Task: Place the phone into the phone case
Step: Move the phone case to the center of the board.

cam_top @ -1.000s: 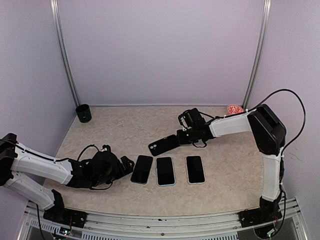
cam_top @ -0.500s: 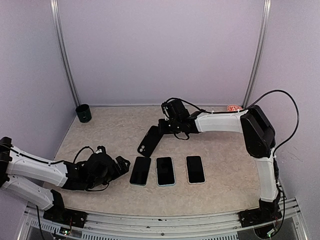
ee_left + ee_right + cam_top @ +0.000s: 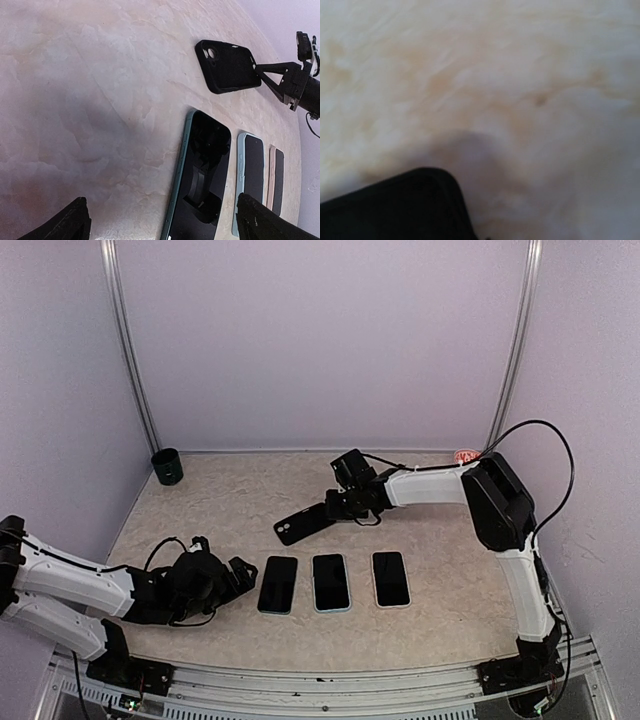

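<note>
We find the R end effector [image 3: 338, 504] pressed together, pinching one end of the black case [image 3: 302, 526]. The case's camera hole is at the other end, and the case sits behind the phone row. L end effector [image 3: 240, 576] is spread wide, holding nothing, low on the desk [image 3: 200, 500], just L of the 1st phone [image 3: 280, 583]. 2nd phone [image 3: 331, 582] and 3rd phone [image 3: 391, 579] lie face up alongside, apart.
</note>
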You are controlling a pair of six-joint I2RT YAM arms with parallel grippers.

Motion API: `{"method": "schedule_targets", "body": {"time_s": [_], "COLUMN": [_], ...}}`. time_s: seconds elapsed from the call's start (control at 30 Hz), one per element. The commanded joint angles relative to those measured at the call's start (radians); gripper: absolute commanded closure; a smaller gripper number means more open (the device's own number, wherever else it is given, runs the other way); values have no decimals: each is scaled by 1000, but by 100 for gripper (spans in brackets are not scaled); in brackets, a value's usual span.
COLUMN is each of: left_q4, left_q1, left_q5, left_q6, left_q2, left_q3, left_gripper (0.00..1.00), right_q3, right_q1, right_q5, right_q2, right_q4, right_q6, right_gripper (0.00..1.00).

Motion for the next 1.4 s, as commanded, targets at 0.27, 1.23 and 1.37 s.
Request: {"method": "schedule_targets", "body": {"time_s": [0.27, 1.23, 1.37], "left_q4": [31, 190, 203], "left_q1": [-6, -29, -40], "left_q5": [7, 138, 172], "left_q6": [7, 104, 134], "left_q2": [20, 153, 184], "left_q3": [19, 42, 66], "left_gripper": [1, 1, 1], "right_q3": [-76, -433, -605], "right_q1": [48, 236, 239], "right_q5": [-94, 137, 138], "right_q2": [-14, -448, -639], "right_q4": [72, 148, 234], "right_q6": [62, -242, -256], "right_gripper": [100, 0, 0]}}
